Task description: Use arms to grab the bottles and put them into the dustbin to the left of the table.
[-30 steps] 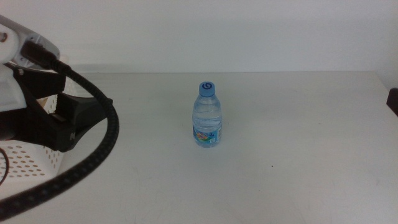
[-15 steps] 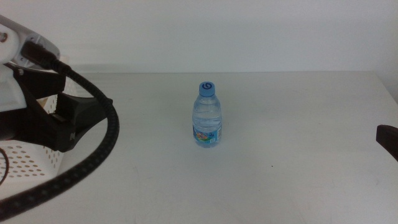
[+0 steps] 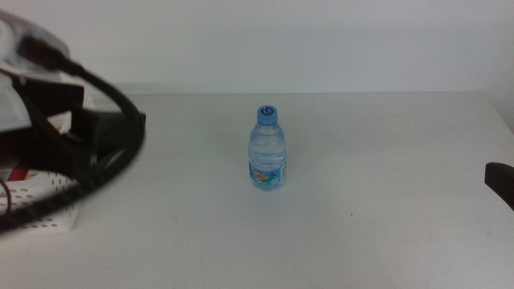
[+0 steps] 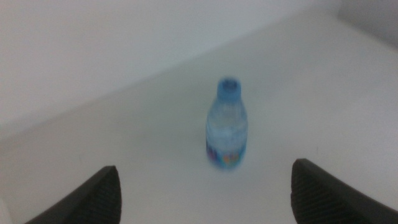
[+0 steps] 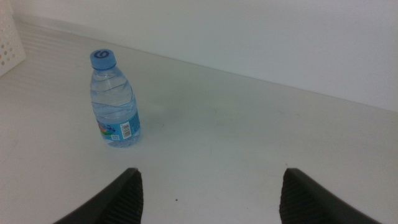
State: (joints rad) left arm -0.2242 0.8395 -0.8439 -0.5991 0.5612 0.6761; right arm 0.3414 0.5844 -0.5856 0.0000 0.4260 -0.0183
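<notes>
Left arm [image 3: 56, 112]: black, with white housing and thick black cable, bulking over the dustbin [image 3: 44, 210] at the desk's left end; blurred in the middle view. Left gripper [image 4: 205, 186]: jaws spread wide, nothing between them, pointed toward the water bottle [image 4: 227, 124], which stands ahead of the jaws and well apart from them, centred in the gap. Right gripper [image 5: 208, 196]: jaws likewise wide open and empty, low over the desk [image 3: 385, 177]; in the middle view only a dark tip [image 3: 501, 178] shows at the right edge. Water bottle [image 3: 267, 148]: small, clear, blue cap and blue label, upright near the middle of the desk; from the right jaws it stands ahead and off toward the left-hand jaw, well apart. Dustbin: white perforated basket, partly hidden under the left arm; a corner of its holed wall [image 5: 9, 37] shows in the right wrist view, beyond the bottle. A small red patch [image 3: 18, 173] shows at the dustbin beneath the arm; what it is cannot be told. Open room: bare white desk on every side of the bottle, between it and both sets of jaws; the far desk edge meets a plain white wall [image 3: 281, 40].
</notes>
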